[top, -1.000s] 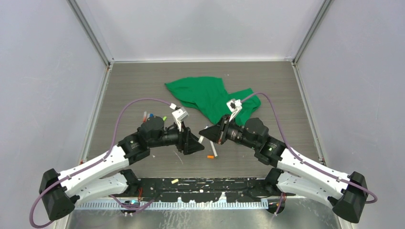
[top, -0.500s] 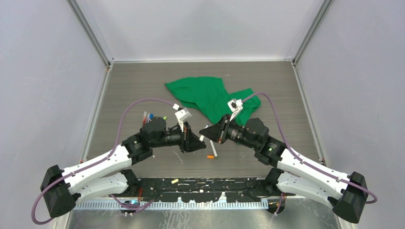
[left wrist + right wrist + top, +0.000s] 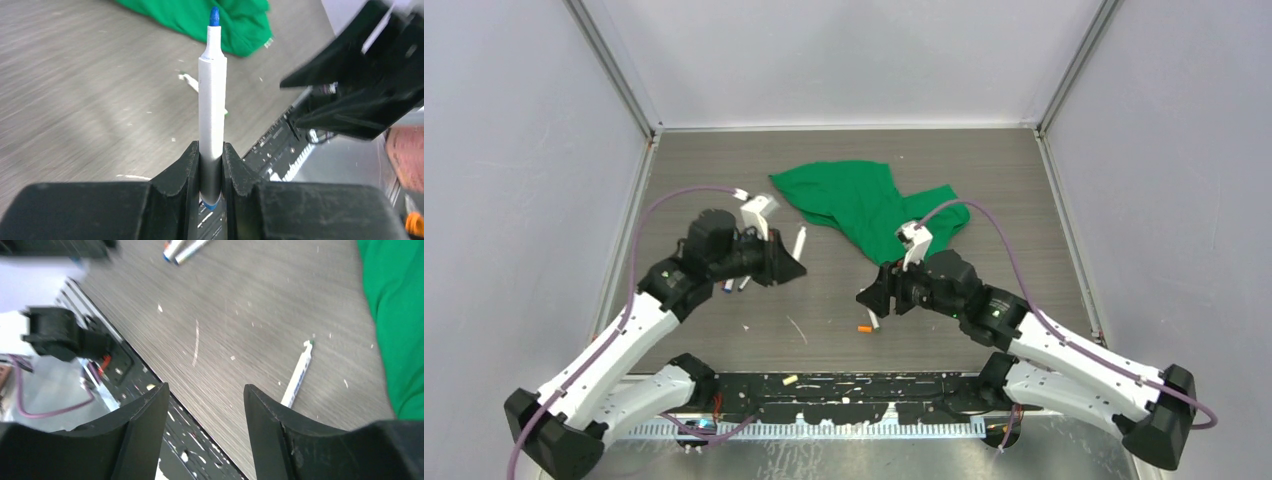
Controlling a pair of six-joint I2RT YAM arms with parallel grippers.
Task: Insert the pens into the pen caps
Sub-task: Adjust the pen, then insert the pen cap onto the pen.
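My left gripper (image 3: pixel 211 150) is shut on the lower end of a white pen (image 3: pixel 212 100) whose blue tip points away from the camera. From above, that pen (image 3: pixel 799 241) sticks out of the left gripper (image 3: pixel 790 264) at the table's left middle. My right gripper (image 3: pixel 864 298) hangs open over the table with nothing between its fingers (image 3: pixel 140 412). A green-tipped white pen (image 3: pixel 299 374) lies flat on the table by the right gripper. An orange pen cap (image 3: pixel 864 329) rests next to that pen (image 3: pixel 873 321). More pens (image 3: pixel 745 283) lie under the left arm.
A crumpled green cloth (image 3: pixel 864 205) covers the back middle of the table. The black base rail (image 3: pixel 854 385) runs along the near edge, with a small pale piece (image 3: pixel 790 380) on it. Grey walls close in the sides and back.
The left gripper closed on the blue-tipped pen and carried it toward the back and to the left. The right gripper opened, let go and drew back slightly toward the near edge.
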